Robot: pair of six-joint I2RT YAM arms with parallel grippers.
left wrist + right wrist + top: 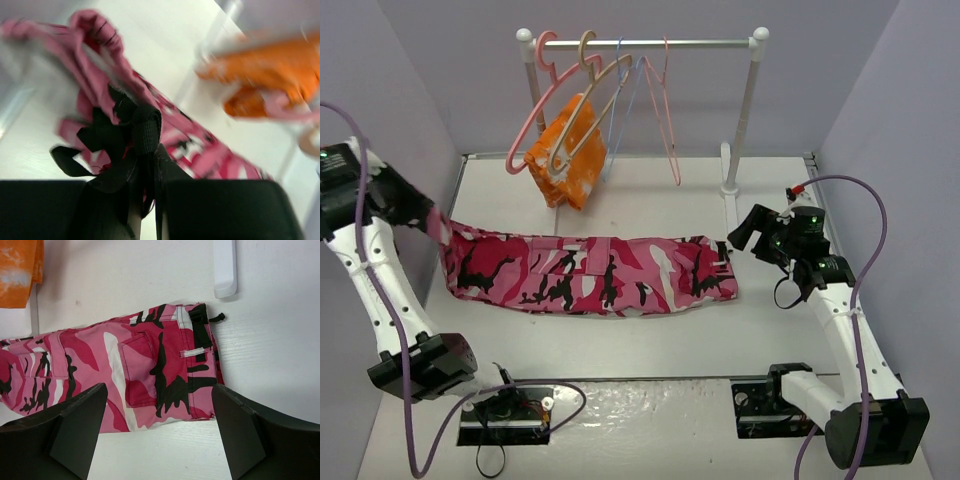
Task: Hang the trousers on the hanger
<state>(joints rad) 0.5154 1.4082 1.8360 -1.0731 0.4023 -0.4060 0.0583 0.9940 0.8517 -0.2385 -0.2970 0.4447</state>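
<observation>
Sprawling lengthwise, the trousers (600,275) show pink-black camouflage.

Bright, even light from above; shadows are faint and soft. Top and right wrist views are sharp. The left wrist view is motion-blurred: trousers (125,115) just ahead of the left gripper (150,195) smear, the cloth (270,75) beyond streaks more.

Trousers (590,272) lie stretched out across the table (650,350), left gripper (432,222) pinching one end, right gripper (745,232) open by the other.
</observation>
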